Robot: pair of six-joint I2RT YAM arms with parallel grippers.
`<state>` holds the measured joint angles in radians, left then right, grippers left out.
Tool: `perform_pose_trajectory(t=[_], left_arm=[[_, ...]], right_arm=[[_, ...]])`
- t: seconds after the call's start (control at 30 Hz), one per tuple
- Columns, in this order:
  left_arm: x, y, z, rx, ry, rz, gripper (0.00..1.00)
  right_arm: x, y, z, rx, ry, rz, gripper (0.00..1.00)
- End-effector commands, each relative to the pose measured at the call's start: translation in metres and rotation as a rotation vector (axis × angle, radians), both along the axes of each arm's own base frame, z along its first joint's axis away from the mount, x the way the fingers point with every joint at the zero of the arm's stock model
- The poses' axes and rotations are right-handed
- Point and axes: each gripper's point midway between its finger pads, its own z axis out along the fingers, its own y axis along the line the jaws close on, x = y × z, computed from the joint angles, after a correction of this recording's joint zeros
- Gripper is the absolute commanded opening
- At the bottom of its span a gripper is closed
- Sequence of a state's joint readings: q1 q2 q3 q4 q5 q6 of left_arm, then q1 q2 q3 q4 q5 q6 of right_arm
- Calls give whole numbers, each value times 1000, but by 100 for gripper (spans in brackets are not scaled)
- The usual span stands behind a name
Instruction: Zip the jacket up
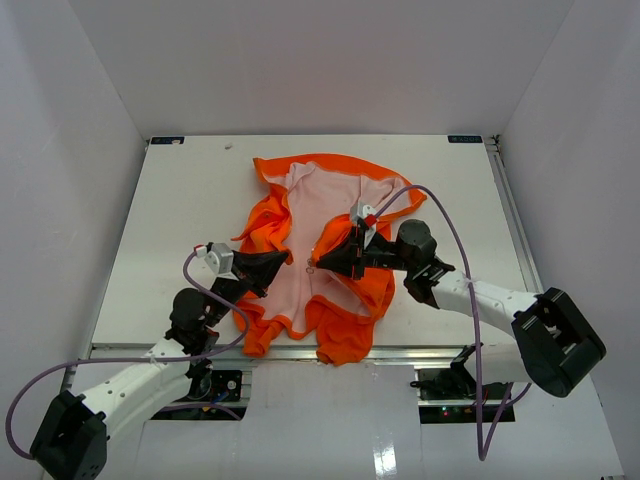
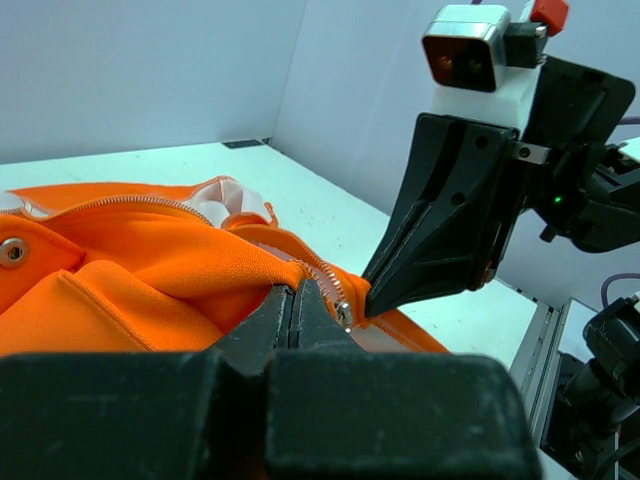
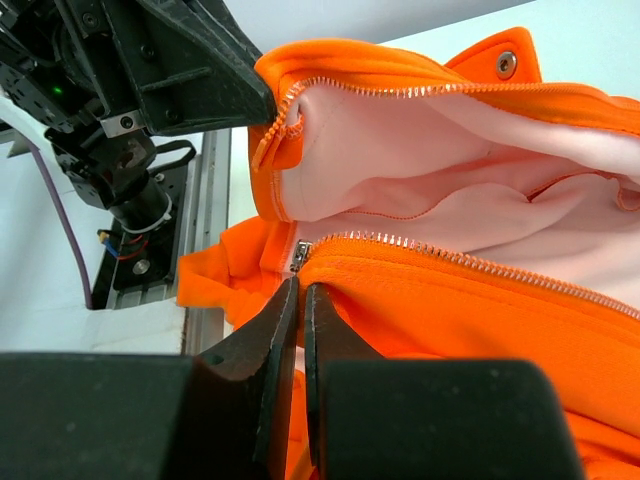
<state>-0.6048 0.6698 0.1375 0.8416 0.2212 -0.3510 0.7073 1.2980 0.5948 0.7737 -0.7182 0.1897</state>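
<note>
The orange jacket [image 1: 268,226] lies open in the middle of the table, its pale pink lining [image 1: 318,205] facing up. The two zipper halves are apart. My left gripper [image 1: 283,262] is shut on the jacket's left front edge, at the bottom end of that row of teeth [image 2: 325,275]. My right gripper [image 1: 325,262] is shut on the right front edge, just below the small metal slider [image 3: 299,256]. In the right wrist view the left gripper [image 3: 268,108] pinches the other zipper end. The two gripper tips are a few centimetres apart.
White walls close in the white table [image 1: 180,210] on three sides. A metal rail [image 1: 420,350] runs along the near edge, where the jacket's hem [image 1: 340,350] overhangs. Purple cables [image 1: 455,235] loop from both wrists.
</note>
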Motion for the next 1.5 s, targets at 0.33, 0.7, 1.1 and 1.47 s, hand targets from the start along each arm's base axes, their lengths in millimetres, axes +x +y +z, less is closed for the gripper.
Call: perform_pose_trajectory(t=[0.33,0.7,1.1,1.47], left_arm=[[-9,2,29,-45,-125,-12,0],[-7,4,29,-62,-146,3,0],[-6,3,32,-77,-137,0,0],[-5,3,28,-72,-125,0,0]], right_arm=[[-10,23,46,104,-82,101,8],[-20,30,53,127,-71,157,8],[-24,31,60,146,-90,159,8],[-22,30,67,170,-114,136,8]])
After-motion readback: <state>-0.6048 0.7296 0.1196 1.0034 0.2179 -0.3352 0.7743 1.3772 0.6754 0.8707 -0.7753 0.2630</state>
